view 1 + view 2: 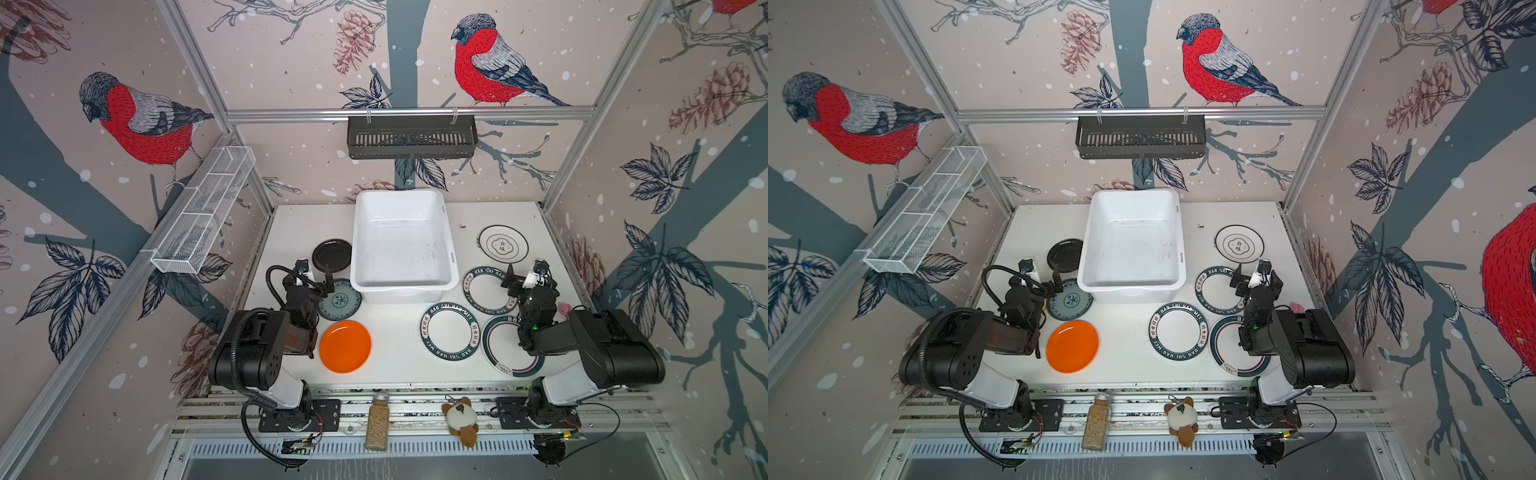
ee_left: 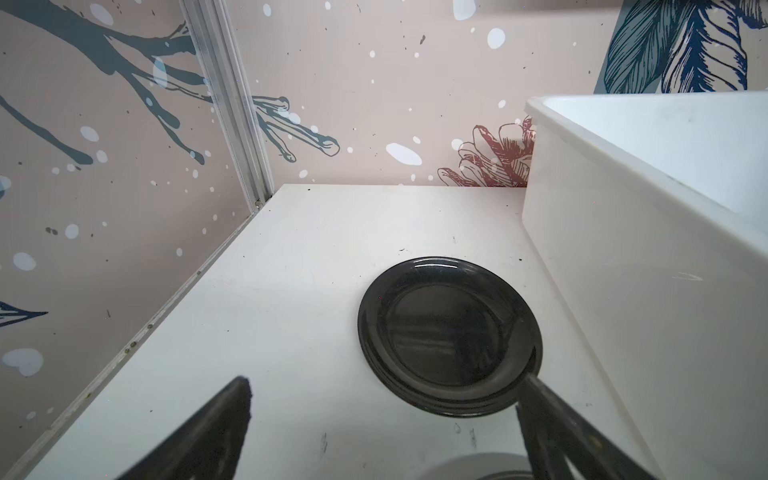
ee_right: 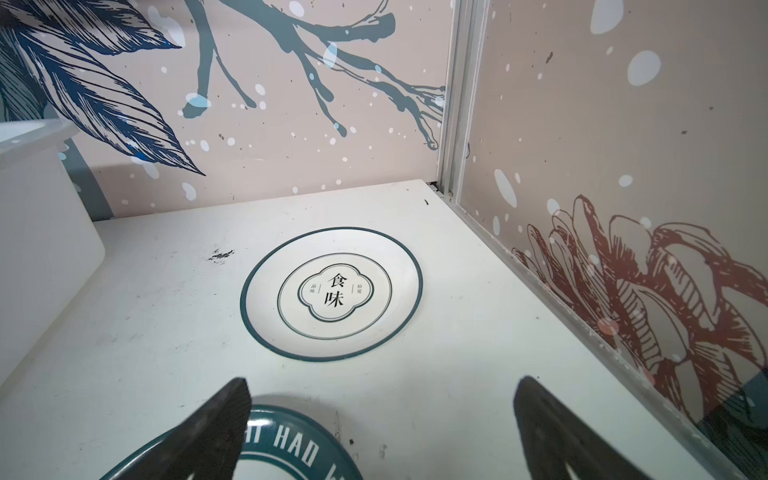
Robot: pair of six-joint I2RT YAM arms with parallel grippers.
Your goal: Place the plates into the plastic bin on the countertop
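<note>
Left claw: wide open with nothing in it. It hangs well above the desk, just short of the black plate, left of the bin.
Right claw: wide open and empty too. It hangs over the far word plate, right of the bin.
Desk: white and flat. All seven plates lie on it.
Plastic bin: in the middle, toward the far side. It looks empty in both top views.
Big ring plate: near right, partly under the right arm.
Word plates: the near word plate sits just left of the big ring plate. The far word plate sits beyond it.
Orange plate: near left.
Far white plate: far right, well apart from the bin.
Teal flower plate: left, touching or almost touching the bin's near corner.
Black plate: the smallest, far left, just beside the bin's left wall.
Step now: I think each claw is lining up on its first plate, and no plate is in the bin yet.
Do it well: go down slowly and put one finger over the rim and one outside it. Pinch the rim firmly and lift the plate higher than the bin wall. Lower it flat inside the bin, then let go.
Watch out: the black plate is shiny, so it may slip. The left claw's right finger is close to the bin wall and could bump it.
</note>
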